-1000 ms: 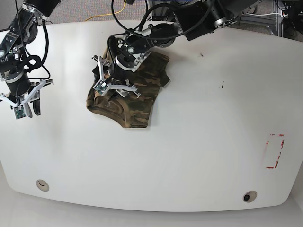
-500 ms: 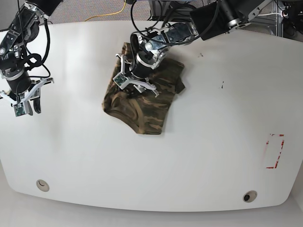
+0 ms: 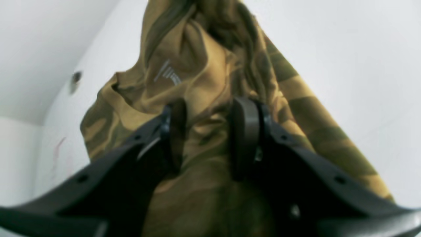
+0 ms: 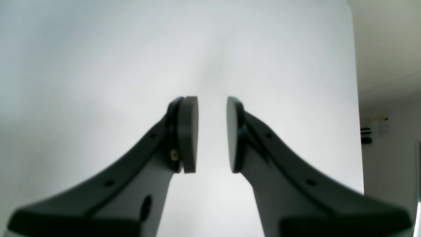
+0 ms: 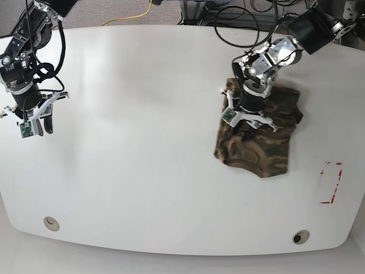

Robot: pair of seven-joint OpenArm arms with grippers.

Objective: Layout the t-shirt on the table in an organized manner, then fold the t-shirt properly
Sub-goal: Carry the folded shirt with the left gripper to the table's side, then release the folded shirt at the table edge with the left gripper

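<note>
1. The t-shirt is shown bunched on the right part of the table, left of the small red-marked rectangle and well apart from both grommet holes.
2. The left gripper is seen with its jaws clenched on a fold of the camouflage cloth; in the left wrist view the fabric is pinched between the two pads, with the rest trailing away over the table.
3. The right gripper is held over bare table at the far left; its jaws are parted with nothing between them.
4. The step in hand is judged to be positioning the garment for laying out. It is best done with the cloth kept low, so that it is dragged flat and not rolled under itself, and the hold should be let go only once the bundle rests on open table.
5. A second hold by the idle gripper will probably be needed for spreading.
6. Count: one t-shirt, one table, two grippers, two grommet holes, one red-marked rectangle.
</note>
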